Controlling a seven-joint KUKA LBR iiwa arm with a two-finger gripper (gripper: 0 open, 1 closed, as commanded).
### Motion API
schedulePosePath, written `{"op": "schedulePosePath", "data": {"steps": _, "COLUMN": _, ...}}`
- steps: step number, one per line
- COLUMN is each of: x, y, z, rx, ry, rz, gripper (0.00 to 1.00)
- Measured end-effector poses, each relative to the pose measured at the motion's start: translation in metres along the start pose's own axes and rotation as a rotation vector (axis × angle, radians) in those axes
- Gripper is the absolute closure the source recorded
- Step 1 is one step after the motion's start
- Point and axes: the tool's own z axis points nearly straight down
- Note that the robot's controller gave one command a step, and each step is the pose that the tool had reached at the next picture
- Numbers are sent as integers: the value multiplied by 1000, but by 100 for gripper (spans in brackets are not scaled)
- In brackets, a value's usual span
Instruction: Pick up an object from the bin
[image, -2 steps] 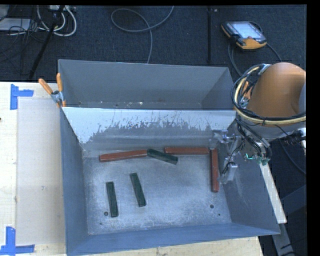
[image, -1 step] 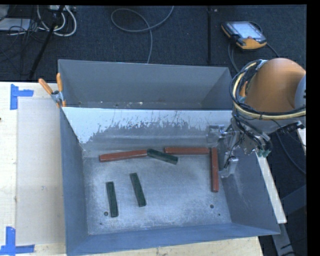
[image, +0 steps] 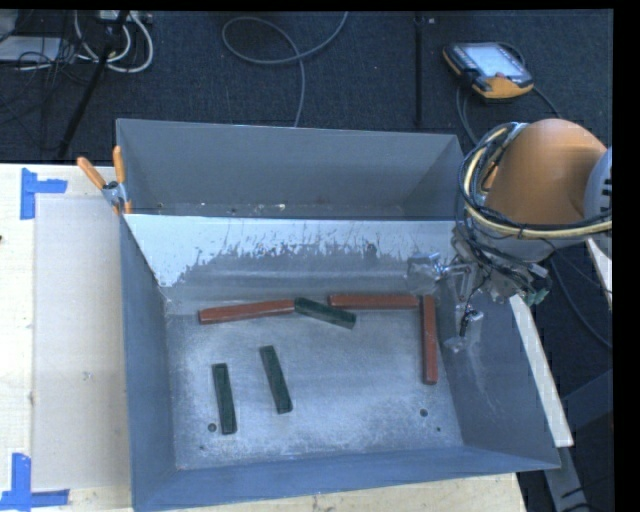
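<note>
— Where does the camera sit?
— Above the bin (image: 300, 180), looking down on it and tilted somewhat to one side, so the far wall shows its inner face broadly while the near wall is a narrow strip.
— How near is it?
— Near enough that the bin takes up most of the frame, with dark floor (image: 350, 90) beyond the far rim.
— And the arm (image: 545, 170)?
— It comes in from the right edge.

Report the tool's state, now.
Tool: open or closed cannot be told; it is low at the right wall of the bin, beside the lengthwise red-brown stick.
</note>
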Motion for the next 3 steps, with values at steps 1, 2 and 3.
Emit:
{"op": "schedulePosePath", "data": {"steps": 1, "x": -2, "y": -6, "z": 19, "rx": -1, "ry": 3, "rz": -53, "gripper": 0}}
{"op": "schedulePosePath", "data": {"steps": 2, "x": -4, "y": -7, "z": 47, "rx": -1, "ry": 3, "rz": -324, "gripper": 0}}
{"op": "schedulePosePath", "data": {"steps": 3, "x": 15, "y": -9, "z": 71, "rx": -4, "ry": 2, "rz": -621, "gripper": 0}}
